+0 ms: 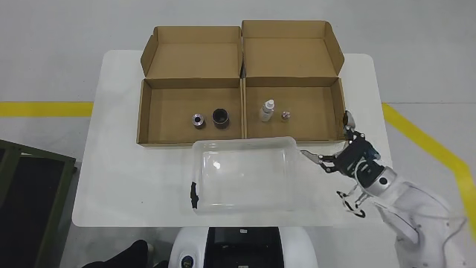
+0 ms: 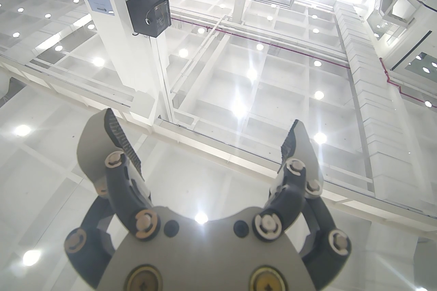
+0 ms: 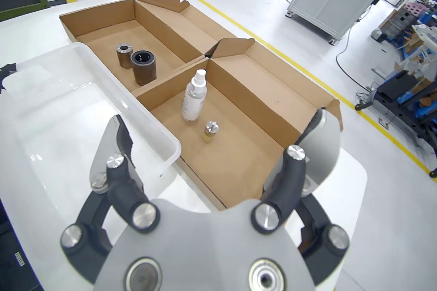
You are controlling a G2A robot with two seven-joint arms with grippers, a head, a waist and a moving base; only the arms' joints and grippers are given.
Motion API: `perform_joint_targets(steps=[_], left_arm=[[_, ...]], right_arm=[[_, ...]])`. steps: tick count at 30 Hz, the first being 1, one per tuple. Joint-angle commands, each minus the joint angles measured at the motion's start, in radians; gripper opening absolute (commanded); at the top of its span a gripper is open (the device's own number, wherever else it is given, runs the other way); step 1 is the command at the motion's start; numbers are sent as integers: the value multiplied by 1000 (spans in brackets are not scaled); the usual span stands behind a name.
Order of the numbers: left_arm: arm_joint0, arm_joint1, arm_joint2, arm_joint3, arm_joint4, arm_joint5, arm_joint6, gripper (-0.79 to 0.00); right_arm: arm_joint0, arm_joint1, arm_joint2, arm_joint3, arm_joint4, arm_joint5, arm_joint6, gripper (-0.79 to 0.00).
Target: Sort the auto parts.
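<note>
The bottle (image 3: 194,98) stands upright in the right box (image 3: 273,91), with a small capped piece (image 3: 209,131) just beside it, apart from it and also upright. In the left box (image 3: 102,16) a dark bearing (image 3: 143,67) and a metal sleeve (image 3: 124,55) stand close together, possibly touching. The clear bin (image 3: 150,121) lies in front of both boxes, its far rim along their near walls. A dark scrap (image 1: 193,193) clings to its left edge, and what it is cannot be told.

The right gripper (image 3: 218,120) hangs over the gap between the bin's corner and the right box's near right corner. Its jaws are spread wide with nothing between them. The left gripper (image 2: 202,118) points up at the ceiling, jaws also apart and holding nothing.

With four parts already boxed, the sorting looks far along. The step in hand is probably either a reach back to the bin or a retreat from the right box.

Either way, height matters: the open claw should clear the box wall and the bin rim before it travels sideways. The bottle is tall and narrow, so a brush from a finger would likely tip it onto the capped piece. Any path should therefore stay on the bin side of both. For a further pick from the bin, the claw should come straight down and close slowly, since the smooth plastic floor may let a small part skid.
</note>
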Motion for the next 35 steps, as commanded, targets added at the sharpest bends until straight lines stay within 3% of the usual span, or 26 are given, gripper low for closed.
perform_joint_targets(steps=[1,10,35], left_arm=[[0,0,0,0,0,0,0,0],[0,0,0,0,0,0,0,0],[0,0,0,0,0,0,0,-1]], right_arm=[[-60,1,41,-15,-2,19,-29,0],[-190,3,129,-17,-16,66,-130,0],[-197,3,132,-14,-14,78,-141,-1]])
